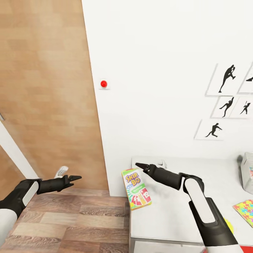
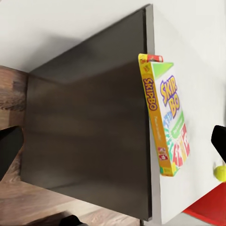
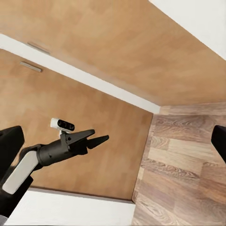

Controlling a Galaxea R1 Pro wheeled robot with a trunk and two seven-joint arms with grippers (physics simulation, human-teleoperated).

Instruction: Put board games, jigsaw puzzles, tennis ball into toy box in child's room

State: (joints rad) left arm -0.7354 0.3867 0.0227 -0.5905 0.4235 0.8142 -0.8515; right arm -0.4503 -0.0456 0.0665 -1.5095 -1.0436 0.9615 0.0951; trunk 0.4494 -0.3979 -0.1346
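While both jaws released, Skip-Bo box [image 1: 136, 188] at edge of pale table [image 1: 168, 214], by white wall [image 1: 158, 70]

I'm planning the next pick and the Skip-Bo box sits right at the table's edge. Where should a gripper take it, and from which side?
Probably grip the Skip-Bo box across its two long edges near the middle, coming down from above. It lies flat on the table, so only its thin sides offer purchase. Its long side runs along the table's end, perhaps slightly overhanging. The right gripper hovers nearest it.
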